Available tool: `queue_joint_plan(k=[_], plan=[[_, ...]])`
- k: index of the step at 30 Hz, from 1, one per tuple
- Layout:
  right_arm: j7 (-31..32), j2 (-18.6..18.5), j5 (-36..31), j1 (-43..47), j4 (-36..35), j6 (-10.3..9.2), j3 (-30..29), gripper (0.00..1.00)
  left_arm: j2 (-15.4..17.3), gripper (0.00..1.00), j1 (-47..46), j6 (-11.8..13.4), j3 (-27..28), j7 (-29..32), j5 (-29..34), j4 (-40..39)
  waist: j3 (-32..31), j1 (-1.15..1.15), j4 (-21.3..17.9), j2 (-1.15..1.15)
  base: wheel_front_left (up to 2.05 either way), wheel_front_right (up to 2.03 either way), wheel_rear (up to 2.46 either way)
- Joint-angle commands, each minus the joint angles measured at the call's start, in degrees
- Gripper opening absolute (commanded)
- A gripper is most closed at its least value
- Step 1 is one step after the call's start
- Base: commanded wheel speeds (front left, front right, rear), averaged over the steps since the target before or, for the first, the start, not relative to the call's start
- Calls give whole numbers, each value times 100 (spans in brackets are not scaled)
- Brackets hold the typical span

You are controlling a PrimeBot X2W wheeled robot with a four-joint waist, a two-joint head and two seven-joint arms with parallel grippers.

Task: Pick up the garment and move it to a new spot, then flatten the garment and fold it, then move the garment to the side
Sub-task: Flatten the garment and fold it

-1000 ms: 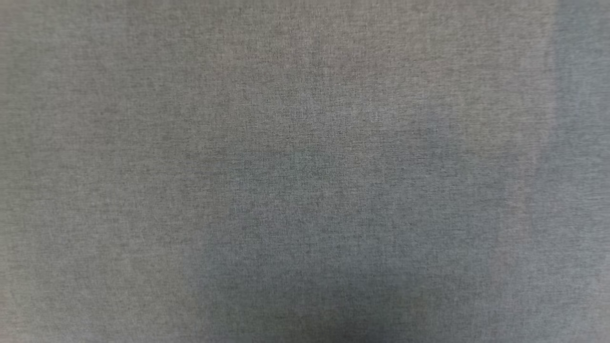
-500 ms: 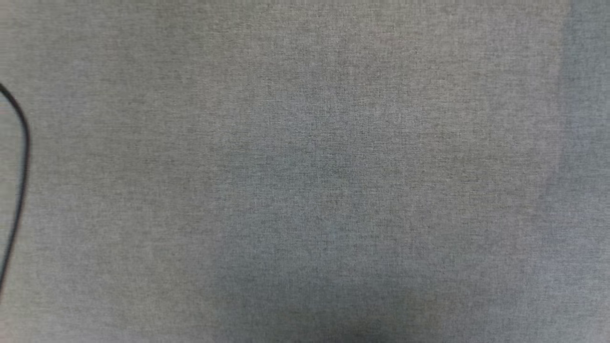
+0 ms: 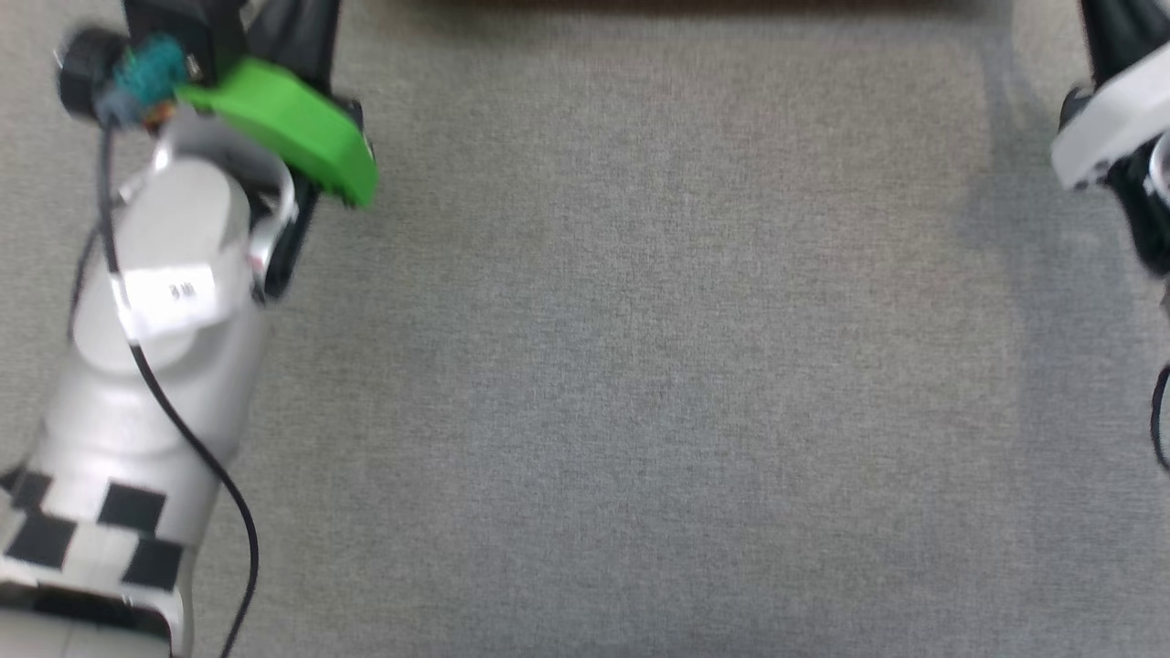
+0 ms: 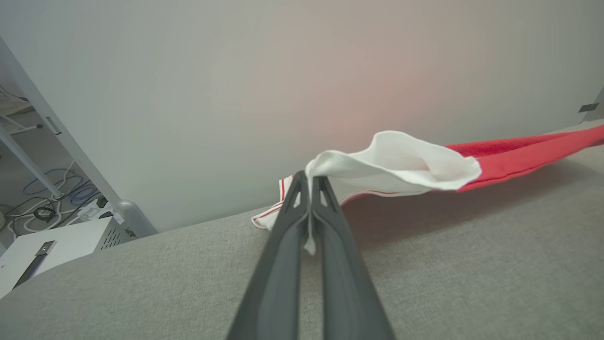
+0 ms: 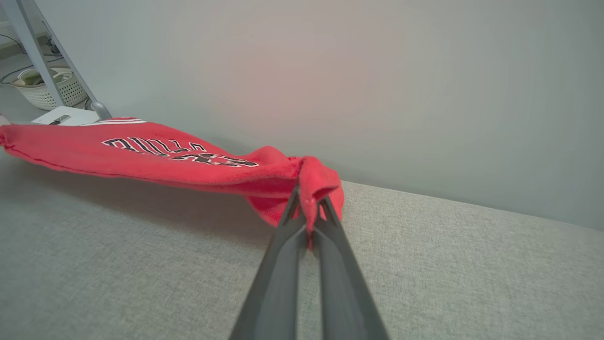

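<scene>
The left gripper (image 4: 310, 178) fingers pinch the white sleeve (image 4: 401, 160) of the garment (image 4: 519, 153); the right gripper (image 5: 310, 196) fingers clamp its red fabric. Black white-outlined lettering (image 5: 151, 145) reads "BULLS", foreshortened.

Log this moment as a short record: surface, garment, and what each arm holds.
surface: grey fabric surface
garment: red, stretched between both arms, apparently lifted, with a shadow beneath it
lettering: black with white outline, facing up
left gripper: jaws shut on the white sleeve
right gripper: jaws shut on a bunched red edge
</scene>
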Motion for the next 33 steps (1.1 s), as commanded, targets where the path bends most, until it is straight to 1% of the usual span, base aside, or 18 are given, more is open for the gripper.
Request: queue_joint_plan(k=[1,5,10,12,16,24,29,33], plan=[[-38,-40,128,253,-84,-11,53,0,22,0,312,49,-8,28,-98,-64,-633,1,123,0,0,0,0],[-47,-167,430,928,-267,-11,238,0,100,0,1128,126,-72,244,-241,-296,-955,1,159,0,0,0,0],[-4,-254,729,1649,-418,-11,466,0,317,0,2086,258,-121,538,-386,-656,-1338,1,188,0,0,0,0],[10,-267,861,1913,-421,-11,483,0,427,0,2457,270,-162,674,-441,-823,-1519,1,208,0,0,0,0],[98,-283,1109,2419,-407,-11,469,0,655,0,3164,255,-346,1024,-496,-1248,-1840,1,238,0,0,0,0],[451,-389,1620,3354,-506,-11,368,0,976,0,4270,360,-580,1598,-665,-2052,-2399,1,233,0,0,0,0],[758,-486,1901,3916,-696,-11,235,0,1102,0,4810,363,-720,1739,-759,-2351,-2676,1,206,0,0,0,0],[1028,-612,2081,4394,-975,-11,155,0,1167,0,5155,378,-811,1870,-862,-2588,-2882,1,183,0,0,0,0]])
